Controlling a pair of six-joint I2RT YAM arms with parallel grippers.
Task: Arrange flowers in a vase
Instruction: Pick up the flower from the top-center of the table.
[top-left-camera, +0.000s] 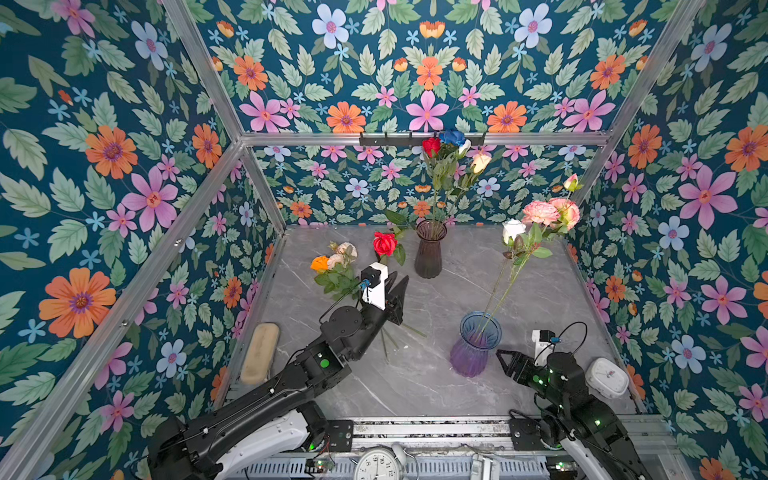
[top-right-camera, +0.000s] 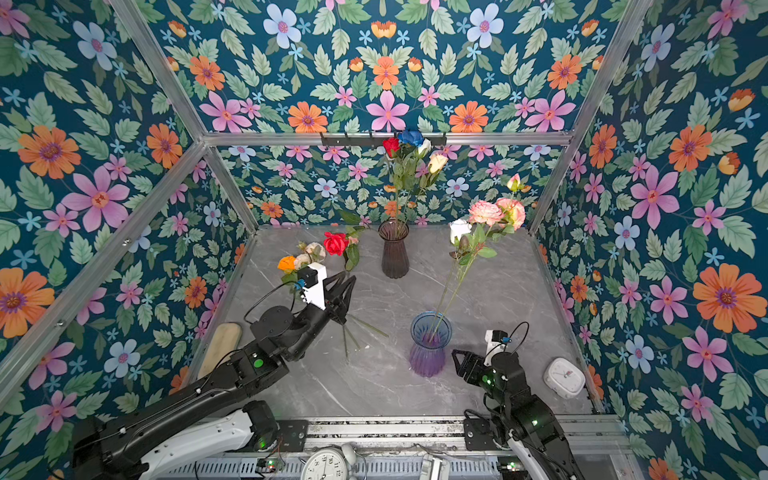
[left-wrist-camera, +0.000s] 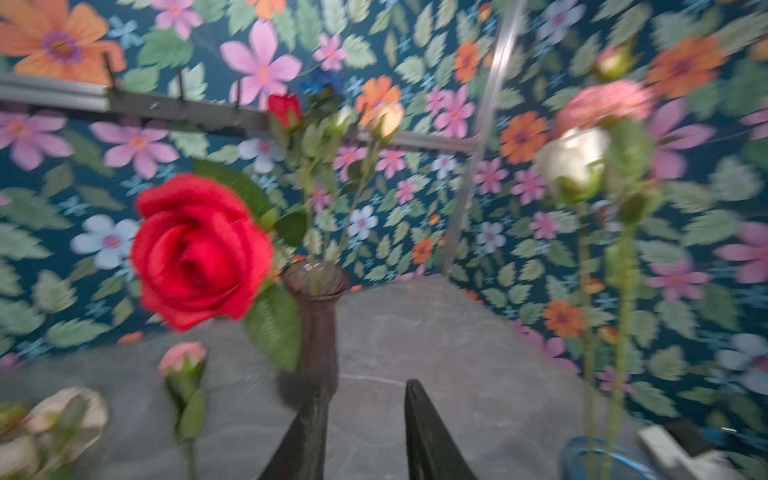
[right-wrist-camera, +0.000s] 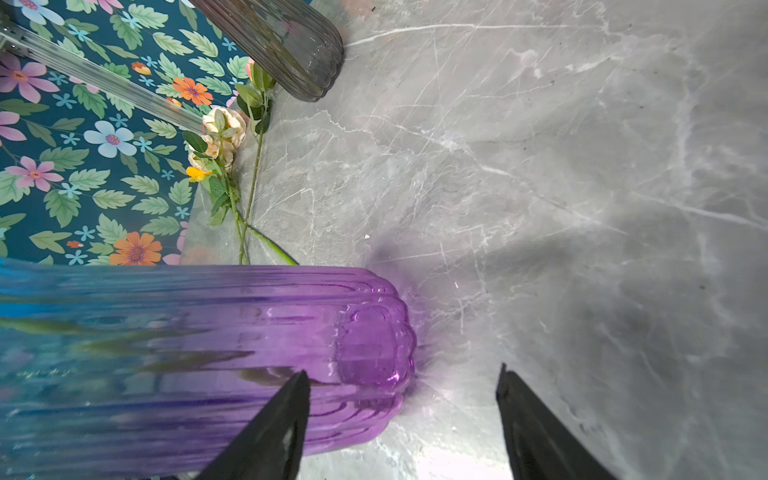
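On the grey tabletop, flowers stand in a dark vase at the back and a blue-purple vase in front; others lie at left. The left tool, jaws apart and empty, is beside a red rose. The right tool is spread beside the blue-purple vase.

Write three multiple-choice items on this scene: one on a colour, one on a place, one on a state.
1. The near vase is:
A green
B blue fading to purple
C plain white

2. The blue rose is:
A in the dark vase at the back
B lying flat, out of any vase
C in the near vase

3. The right gripper is:
A shut on a flower
B shut on the near vase
C open and empty

Answers:
1. B, since its rim is blue and its base purple in both top views.
2. A, since it tops the bunch standing in the dark vase.
3. C, since the right wrist view shows its jaws wide apart, gripping nothing.
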